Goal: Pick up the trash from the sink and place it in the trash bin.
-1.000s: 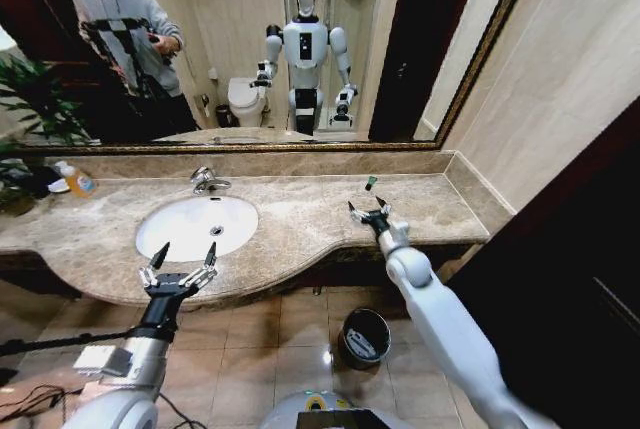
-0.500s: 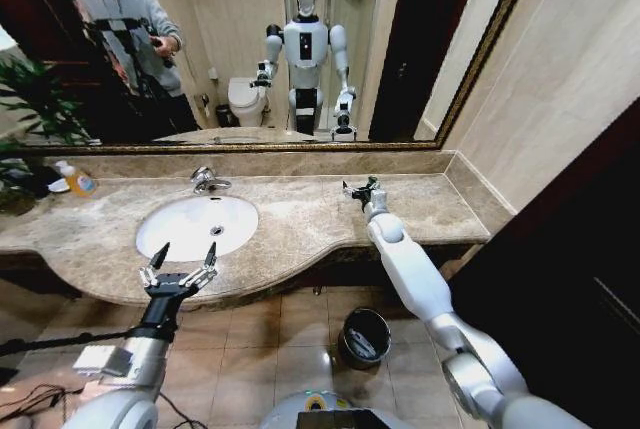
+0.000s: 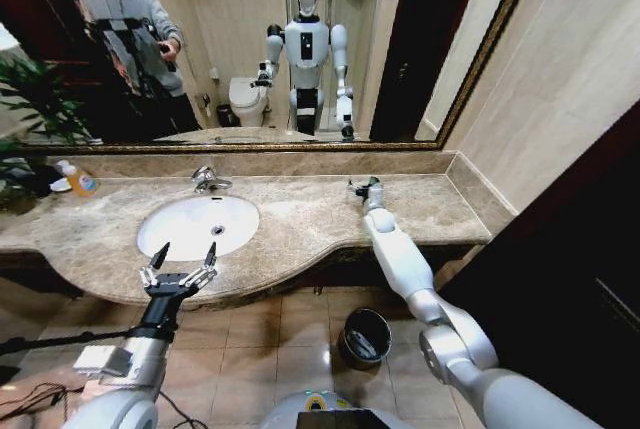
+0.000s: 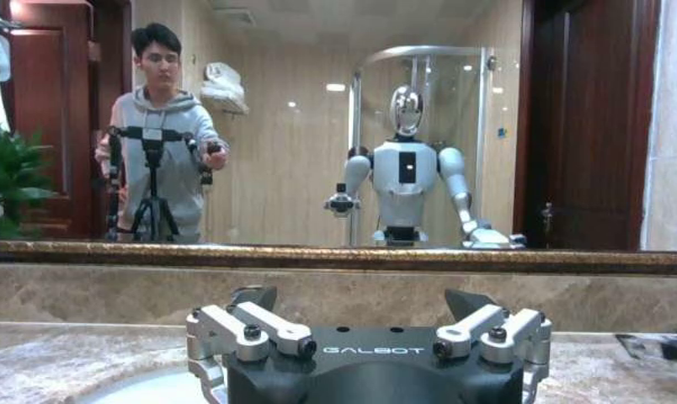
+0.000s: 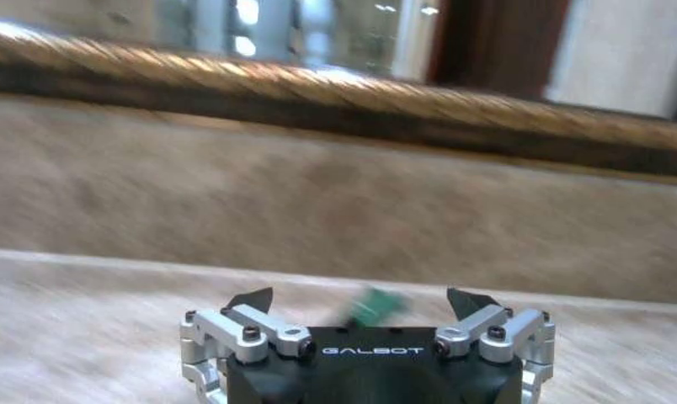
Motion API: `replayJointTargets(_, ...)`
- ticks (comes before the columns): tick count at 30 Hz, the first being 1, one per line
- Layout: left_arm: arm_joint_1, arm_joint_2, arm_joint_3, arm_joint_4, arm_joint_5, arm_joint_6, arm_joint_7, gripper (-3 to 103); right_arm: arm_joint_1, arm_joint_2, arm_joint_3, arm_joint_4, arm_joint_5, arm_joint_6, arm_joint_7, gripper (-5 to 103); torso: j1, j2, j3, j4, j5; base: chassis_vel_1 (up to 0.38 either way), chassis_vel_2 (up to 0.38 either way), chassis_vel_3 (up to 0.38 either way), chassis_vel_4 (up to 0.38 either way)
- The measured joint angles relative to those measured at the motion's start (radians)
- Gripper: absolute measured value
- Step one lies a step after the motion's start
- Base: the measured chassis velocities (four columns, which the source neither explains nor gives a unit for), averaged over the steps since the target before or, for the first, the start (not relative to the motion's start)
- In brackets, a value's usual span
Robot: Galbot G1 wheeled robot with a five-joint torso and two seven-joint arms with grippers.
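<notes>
One scrap of trash, a tiny green-capped piece (image 3: 371, 182), stands on the marble desk (image 3: 300, 214) near the back wall in the head view. The right gripper (image 3: 366, 189) reaches right up to it; the left gripper (image 3: 183, 264) hangs spread before the sink (image 3: 197, 224). One trash bin (image 3: 365, 335) waits on the floor.

Left wrist view: jaws wide apart, nothing between.

Right wrist view: jaws spread, the green cap just ahead between the fingertips. It looks light, stiff and tippy; pinch its body low.
</notes>
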Motion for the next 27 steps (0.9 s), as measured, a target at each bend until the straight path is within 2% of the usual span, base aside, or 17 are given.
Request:
replayJointTargets(5, 0.000, 0.000, 0.000, 0.000, 0.000, 0.000, 0.000, 100, 0.005, 0.002, 0.002, -0.028, 0.014, 0.001, 0.000, 100, 0.000, 0.000, 0.000, 0.0010, 0.0000, 0.000, 0.000, 0.000, 0.000)
replayJointTargets(19, 0.000, 0.000, 0.000, 0.000, 0.000, 0.000, 0.000, 100, 0.066, 0.049, -0.004, -0.101, 0.022, 0.009, -0.018, 101, 0.000, 0.000, 0.000, 0.0012, -0.0001, 0.000, 0.000, 0.000, 0.000)
replayJointTargets(21, 0.000, 0.000, 0.000, 0.000, 0.000, 0.000, 0.000, 100, 0.075, 0.053, -0.004, -0.120, 0.020, 0.010, -0.024, 95, 0.000, 0.000, 0.000, 0.0012, -0.0001, 0.000, 0.000, 0.000, 0.000)
replayJointTargets(23, 0.000, 0.000, 0.000, 0.000, 0.000, 0.000, 0.000, 100, 0.077, 0.054, -0.003, -0.125, 0.019, 0.012, -0.025, 95, 0.000, 0.000, 0.000, 0.0011, -0.0002, 0.000, 0.000, 0.000, 0.000)
replayJointTargets(24, 0.000, 0.000, 0.000, 0.000, 0.000, 0.000, 0.000, 100, 0.082, 0.056, -0.001, -0.138, 0.016, 0.016, -0.027, 87, 0.000, 0.000, 0.000, 0.0011, -0.0001, 0.000, 0.000, 0.000, 0.000)
replayJointTargets(26, 0.000, 0.000, 0.000, 0.000, 0.000, 0.000, 0.000, 100, 0.084, 0.057, 0.000, -0.143, 0.015, 0.018, -0.027, 87, 0.000, 0.000, 0.000, 0.0011, -0.0001, 0.000, 0.000, 0.000, 0.000)
replayJointTargets(27, 0.000, 0.000, 0.000, 0.000, 0.000, 0.000, 0.000, 100, 0.085, 0.058, 0.001, -0.148, 0.015, 0.021, -0.027, 83, 0.000, 0.000, 0.000, 0.0011, -0.0001, 0.000, 0.000, 0.000, 0.000)
